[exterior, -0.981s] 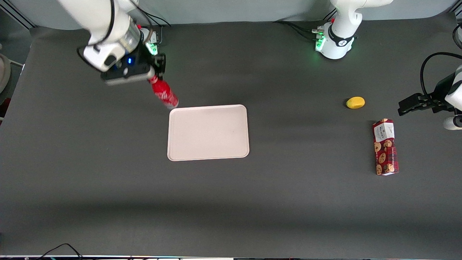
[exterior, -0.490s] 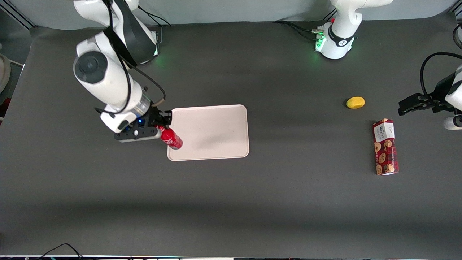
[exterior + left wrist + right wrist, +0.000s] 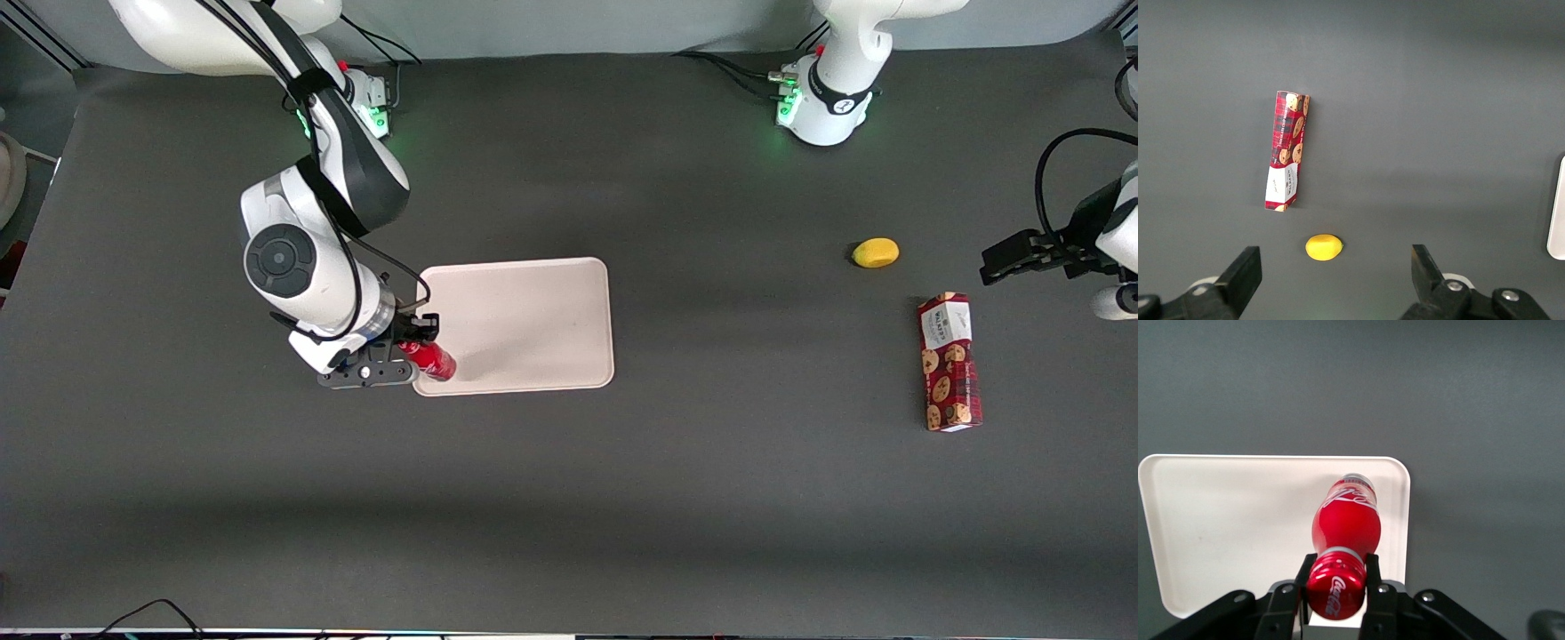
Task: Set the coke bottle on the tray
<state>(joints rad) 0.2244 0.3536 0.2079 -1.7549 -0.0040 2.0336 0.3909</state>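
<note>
The slim red coke bottle (image 3: pixel 433 359) with white script logo is held by its red cap in my gripper (image 3: pixel 411 348), which is shut on it. The bottle is about upright, its base over the corner of the pale pinkish-beige tray (image 3: pixel 533 320) that is nearest the front camera on the working arm's side. In the right wrist view the bottle (image 3: pixel 1345 523) hangs between the black fingers (image 3: pixel 1372 572) of my gripper (image 3: pixel 1337 577), its silvery base over the tray (image 3: pixel 1225 520) near the rim. I cannot tell whether the base touches the tray.
A yellow lemon-like object (image 3: pixel 876 252) and a red cookie box (image 3: pixel 949 362) lie toward the parked arm's end of the table; both also show in the left wrist view, the lemon-like object (image 3: pixel 1323 247) and the box (image 3: pixel 1287 151).
My gripper has carried the bottle nearer the front camera and lower, from above the tray's edge farthest from the camera to the tray's near corner. The tray has not moved.
</note>
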